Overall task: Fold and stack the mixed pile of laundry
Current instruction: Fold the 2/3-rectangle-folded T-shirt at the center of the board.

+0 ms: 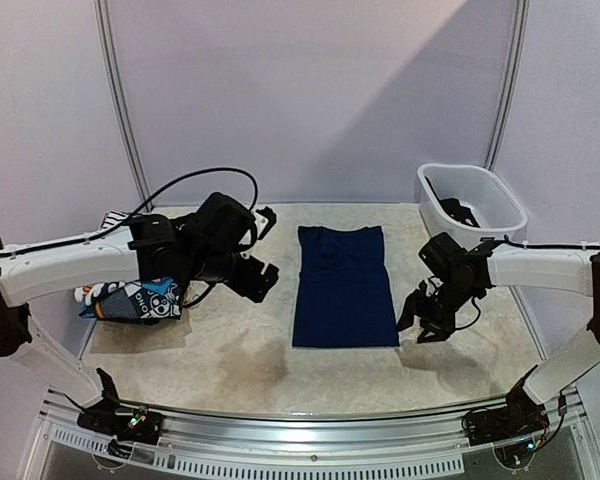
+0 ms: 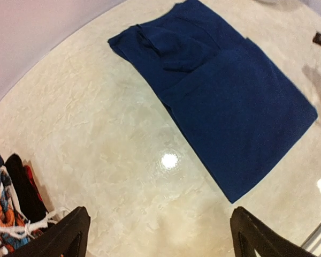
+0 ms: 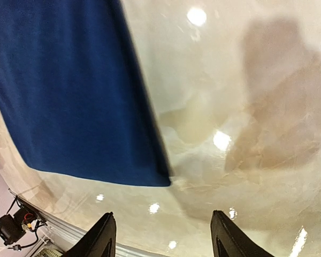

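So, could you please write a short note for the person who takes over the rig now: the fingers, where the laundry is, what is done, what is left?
Fingers: the left gripper is open and empty, above the table between the stack and the navy garment. The right gripper is open and empty, beside the navy garment's near right corner.
Things: the navy garment lies spread flat mid-table. The folded stack sits at the left, partly under the left arm. The white tub holds something dark.
Done: several pieces folded and stacked.
Left: fold the navy garment and the tub's dark laundry and stack them.
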Motion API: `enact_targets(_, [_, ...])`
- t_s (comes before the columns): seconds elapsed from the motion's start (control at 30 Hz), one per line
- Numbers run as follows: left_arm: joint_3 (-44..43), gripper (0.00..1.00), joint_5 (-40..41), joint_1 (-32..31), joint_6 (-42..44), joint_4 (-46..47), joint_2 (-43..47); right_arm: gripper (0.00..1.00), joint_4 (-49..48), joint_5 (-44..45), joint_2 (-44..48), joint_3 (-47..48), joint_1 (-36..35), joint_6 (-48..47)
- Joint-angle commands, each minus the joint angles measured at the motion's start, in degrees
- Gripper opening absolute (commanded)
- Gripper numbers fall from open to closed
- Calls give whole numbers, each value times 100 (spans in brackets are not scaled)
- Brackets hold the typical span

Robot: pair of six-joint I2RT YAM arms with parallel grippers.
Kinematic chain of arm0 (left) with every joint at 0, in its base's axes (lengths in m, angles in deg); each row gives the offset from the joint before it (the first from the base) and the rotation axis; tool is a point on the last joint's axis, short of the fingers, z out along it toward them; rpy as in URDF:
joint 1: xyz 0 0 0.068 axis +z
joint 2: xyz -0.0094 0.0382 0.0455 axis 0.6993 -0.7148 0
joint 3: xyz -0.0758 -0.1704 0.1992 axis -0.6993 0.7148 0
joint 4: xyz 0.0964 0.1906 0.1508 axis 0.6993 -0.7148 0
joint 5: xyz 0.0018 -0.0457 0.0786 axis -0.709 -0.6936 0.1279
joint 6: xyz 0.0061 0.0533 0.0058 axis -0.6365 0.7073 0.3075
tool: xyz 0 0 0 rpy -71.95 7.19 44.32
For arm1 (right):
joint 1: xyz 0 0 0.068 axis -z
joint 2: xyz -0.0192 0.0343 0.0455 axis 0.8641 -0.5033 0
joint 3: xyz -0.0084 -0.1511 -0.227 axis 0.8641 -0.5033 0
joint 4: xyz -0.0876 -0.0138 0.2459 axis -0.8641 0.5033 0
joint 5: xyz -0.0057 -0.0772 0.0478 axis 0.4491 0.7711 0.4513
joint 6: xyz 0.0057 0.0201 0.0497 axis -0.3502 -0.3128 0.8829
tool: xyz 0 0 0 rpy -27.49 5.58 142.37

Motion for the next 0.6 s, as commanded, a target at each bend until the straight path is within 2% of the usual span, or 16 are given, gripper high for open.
enact_targets(0.0, [79,87,-492,-88,953,110,-548,61,-915,-258,163,-502,-12,484])
enact_targets(0.07, [228,82,-521,-255,1328,191,-679,60,-980,-242,165,-638,-9,662])
enact_targets(0.17, [469,80,-604,-505,2038,371,-809,59,-1036,-222,161,-811,-8,863])
enact_targets(0.33, [714,76,-1177,-793,3286,542,-938,59,-969,-139,208,-934,-9,1114])
enact_targets(0.57, [804,66,-1281,-1006,4075,994,-1483,59,-1177,-178,189,-1148,-4,1367])
